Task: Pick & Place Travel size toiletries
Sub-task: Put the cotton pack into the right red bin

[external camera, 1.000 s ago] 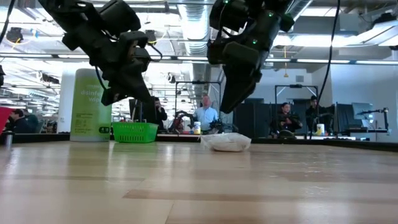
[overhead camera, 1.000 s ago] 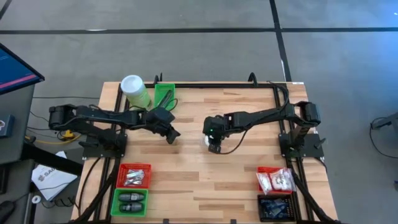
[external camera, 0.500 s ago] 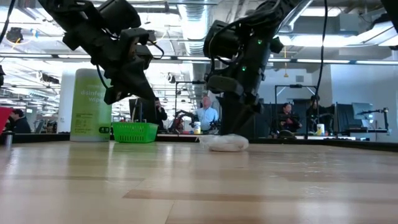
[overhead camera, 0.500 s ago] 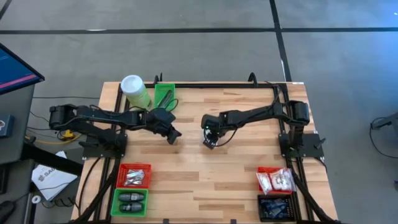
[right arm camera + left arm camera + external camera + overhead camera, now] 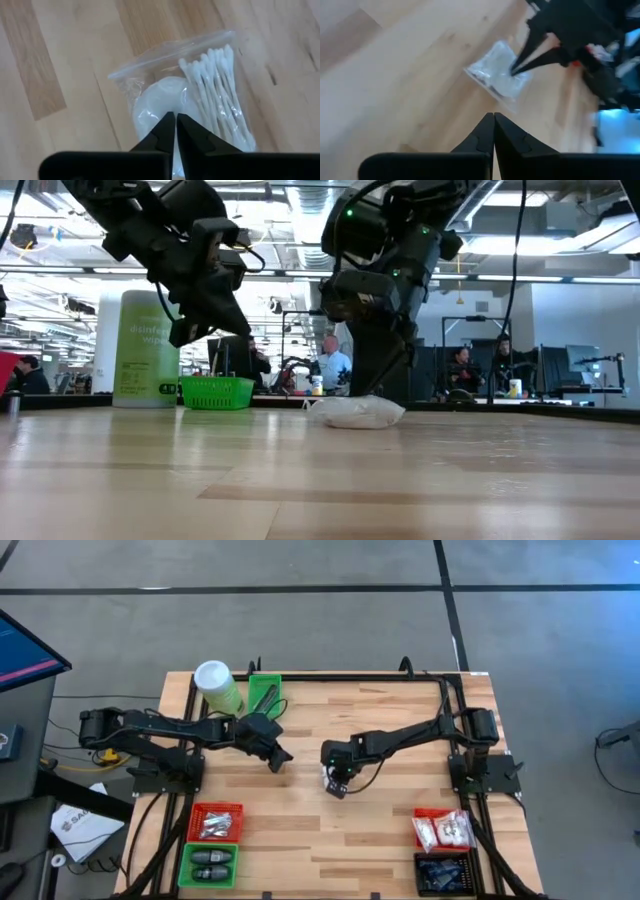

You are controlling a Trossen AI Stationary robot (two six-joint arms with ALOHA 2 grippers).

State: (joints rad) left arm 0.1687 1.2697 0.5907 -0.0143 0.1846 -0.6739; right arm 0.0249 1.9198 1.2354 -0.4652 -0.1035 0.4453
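The right gripper [image 5: 336, 783] is clenched on a clear bag of cotton swabs [image 5: 200, 110] lying mid-table, so the pick looks just made. Next comes a clean lift and carry, probably toward the left gripper. The left gripper [image 5: 279, 758] waits clenched nearby.

Glossy clear plastic sachet [image 5: 190, 100], wood table [image 5: 60, 50]

The left gripper [image 5: 493, 131] has both dark fingers pressed together above the wooden counter [image 5: 395, 90]. Beyond them, a clear sachet [image 5: 497, 75] lies flat on the counter. The right gripper [image 5: 516, 69] meets the sachet's far edge, fingertips converged on it.
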